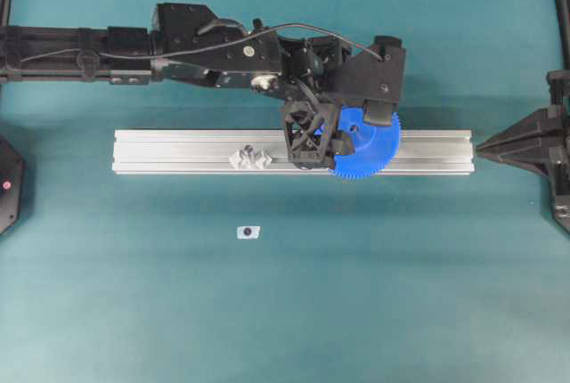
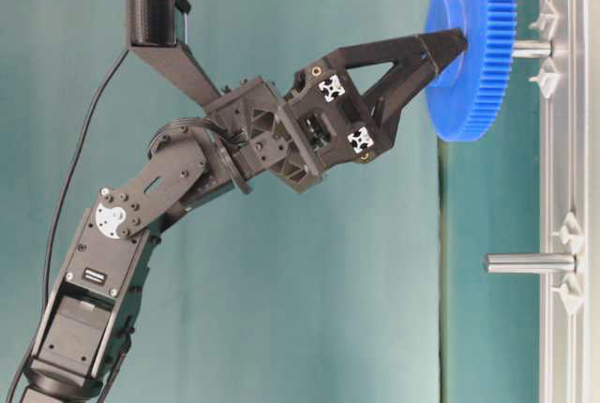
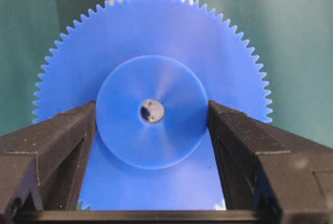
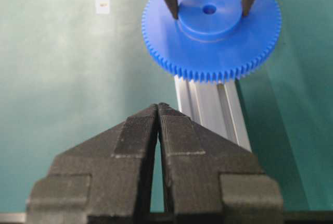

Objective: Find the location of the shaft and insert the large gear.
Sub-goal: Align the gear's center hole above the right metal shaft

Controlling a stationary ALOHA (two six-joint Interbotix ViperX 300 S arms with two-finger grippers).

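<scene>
The large gear [image 2: 473, 42] was gripped by its hub in the left claw [image 3: 152, 117], bore over the shaft [image 2: 530, 48]. Slight tilt could jam it. The right claw [image 4: 157, 110] was clenched, empty.

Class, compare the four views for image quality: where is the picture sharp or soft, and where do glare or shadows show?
Overhead: even light, soft shadow below the aluminium rail. Table-level: sharp on the large gear and the shaft. Left wrist: the gear's hub fairly sharp with faint sheen, the near fingers slightly soft. Right wrist: the right gripper close and soft, the gear's shadow falling on the mat.
</scene>
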